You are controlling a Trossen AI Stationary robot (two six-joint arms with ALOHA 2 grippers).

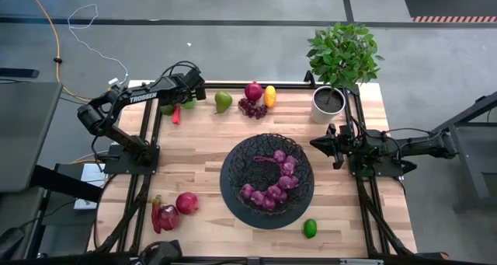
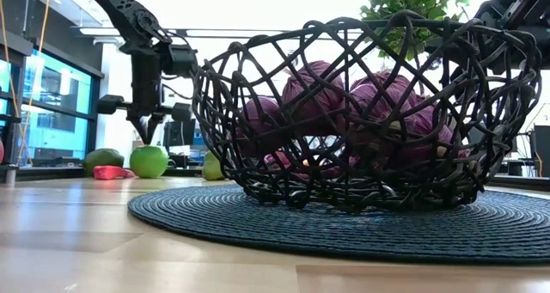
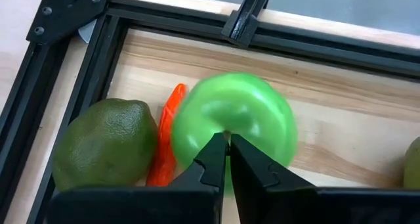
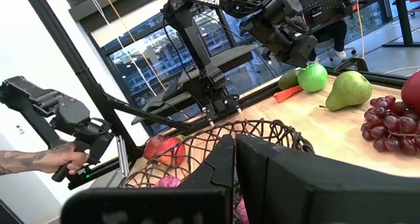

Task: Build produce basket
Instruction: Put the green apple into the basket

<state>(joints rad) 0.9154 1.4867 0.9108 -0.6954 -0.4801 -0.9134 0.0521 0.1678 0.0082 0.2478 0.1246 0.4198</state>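
The black wire basket (image 1: pixel 266 172) sits on a dark round mat and holds purple onion-like bulbs (image 1: pixel 276 183). My left gripper (image 3: pixel 228 145) is at the table's far left, pointing down, shut, its tips right over the top of a green apple (image 3: pixel 236 119), which shows blurred. The apple (image 2: pixel 149 161) rests on the table beside an avocado (image 3: pixel 105 142) and a thin red pepper (image 3: pixel 167 132). My right gripper (image 1: pixel 317 143) hovers shut at the basket's right rim, touching nothing. A pear (image 1: pixel 224 102), a red fruit (image 1: pixel 253 91), grapes (image 1: pixel 252 108) and a yellow-orange fruit (image 1: pixel 269 95) lie at the far edge. My left gripper points down at the top middle of the green apple (image 3: pixel 226 129) with its fingers together. I cannot tell whether the fingertips touch the apple or stand just above it. The apple's underside is on the table.
A red pepper (image 1: pixel 159 214) and a red apple (image 1: pixel 186 203) lie near-left, and a lime (image 1: pixel 310 228) near-right of the basket. A potted plant (image 1: pixel 328 102) stands at the far right. Black frame rails (image 3: pixel 85 86) border the table. A person's hand (image 4: pixel 59 161) holds a controller beyond the table.
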